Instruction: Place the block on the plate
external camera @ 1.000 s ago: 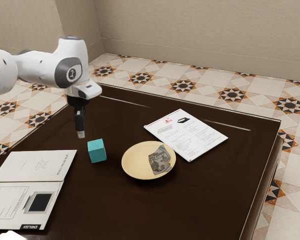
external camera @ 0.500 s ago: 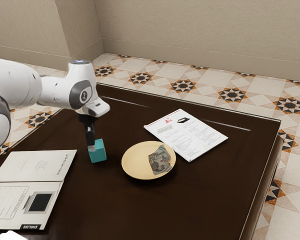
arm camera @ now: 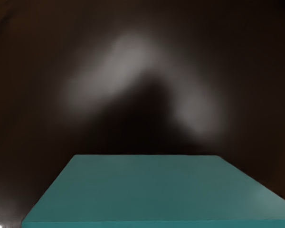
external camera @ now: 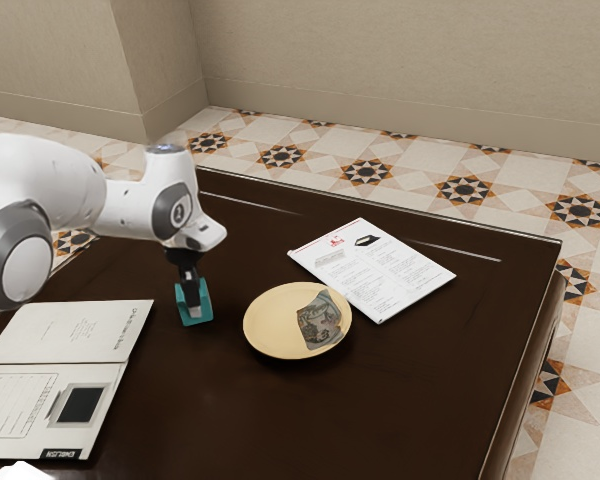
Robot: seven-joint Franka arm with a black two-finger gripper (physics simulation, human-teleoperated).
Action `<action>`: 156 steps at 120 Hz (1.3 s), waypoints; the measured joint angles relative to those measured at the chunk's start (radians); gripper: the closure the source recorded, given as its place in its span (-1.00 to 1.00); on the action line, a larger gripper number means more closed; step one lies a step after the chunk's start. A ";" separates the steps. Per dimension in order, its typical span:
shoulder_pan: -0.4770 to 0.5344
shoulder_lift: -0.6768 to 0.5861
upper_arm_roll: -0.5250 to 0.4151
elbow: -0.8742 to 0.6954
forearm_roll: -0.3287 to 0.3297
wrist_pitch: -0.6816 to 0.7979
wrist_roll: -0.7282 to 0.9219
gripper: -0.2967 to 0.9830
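Plainly, going from the exterior view's left to its right, 1 white arm (external camera: 75, 190) reaches in over 1 dark table (external camera: 380, 400). On the tabletop at that left side lies 1 open booklet (external camera: 110, 325) with 2 pages showing, and the nearer page bears 1 dark square picture (external camera: 79, 405). At the near corner is 1 bright white thing (external camera: 20, 472), too cut off to name.

Next comes 1 gripper (external camera: 193, 312), pointing down at 1 teal block (external camera: 205, 312) and overlapping it in the exterior view. How far open the gripper is, or whether it has hold of the block, I cannot fairly tell from this angle. The block sits on the table, between the booklet and 1 round cream plate (external camera: 265, 325), apart from both; so 0 blocks are on the plate. The plate carries 1 grey patterned patch (external camera: 320, 322). Just beyond the plate, farther right, lies 1 printed sheet (external camera: 380, 275).

The wrist view has 1 broad teal face of the block close under the hand, with pale glare on the dark tabletop past it.
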 joint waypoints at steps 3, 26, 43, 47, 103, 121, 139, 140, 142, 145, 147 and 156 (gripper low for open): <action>0.000 0.003 -0.001 0.000 -0.001 0.001 0.000 -0.53; -0.003 0.003 -0.004 0.000 0.005 0.006 0.001 -0.12; -0.009 -0.061 -0.004 0.000 0.008 -0.015 0.002 -0.12; -0.013 -0.084 -0.004 0.000 0.009 -0.026 0.002 -0.08; -0.241 -0.042 -0.045 0.164 -0.020 -0.124 -0.001 0.08; -0.241 0.054 -0.049 0.215 -0.060 -0.125 -0.002 0.04; -0.235 0.059 -0.060 0.219 -0.080 -0.130 -0.001 -0.22; -0.234 0.059 -0.060 0.219 -0.080 -0.130 -0.001 -0.23; -0.234 0.058 -0.060 0.219 -0.081 -0.130 0.000 -0.25; -0.233 0.057 -0.061 0.219 -0.083 -0.131 0.000 -0.28; -0.233 0.056 -0.061 0.219 -0.083 -0.131 0.000 -0.30; -0.231 0.041 -0.061 0.219 -0.086 -0.134 0.001 -0.37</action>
